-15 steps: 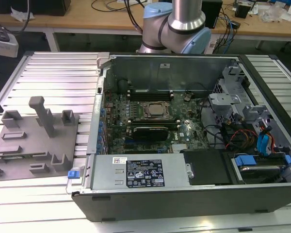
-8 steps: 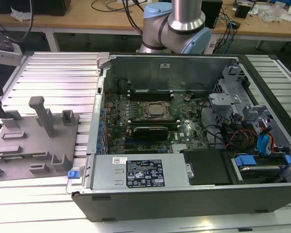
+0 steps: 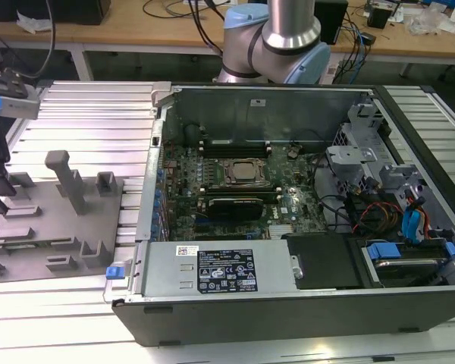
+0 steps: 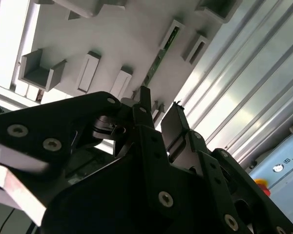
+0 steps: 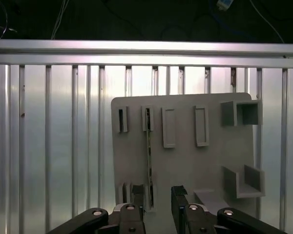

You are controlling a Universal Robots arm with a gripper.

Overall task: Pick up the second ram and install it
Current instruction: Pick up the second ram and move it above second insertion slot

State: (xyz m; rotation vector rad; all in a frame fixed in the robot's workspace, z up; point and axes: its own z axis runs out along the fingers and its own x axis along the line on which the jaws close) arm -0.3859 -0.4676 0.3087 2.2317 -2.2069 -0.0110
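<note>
**Second ram, seated in its holder.** The second ram (image 5: 149, 146) stands on edge in the grey holder plate (image 5: 185, 165), well apart from the open computer case (image 3: 288, 322). The gripper (image 5: 158, 192) hovers over one end of the stick, fingers spread, pinching nothing. Treat the stick as light, stiff and fragile. Take it across its flat faces, squarely and gently, and keep it from twisting.

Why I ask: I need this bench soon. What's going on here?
The robot arm's black hand hangs open above a flat grey plastic holder plate, where the long thin green RAM stick stands on edge in a slot. It grips nothing. The open black computer case lies at the exterior view's right.
</note>
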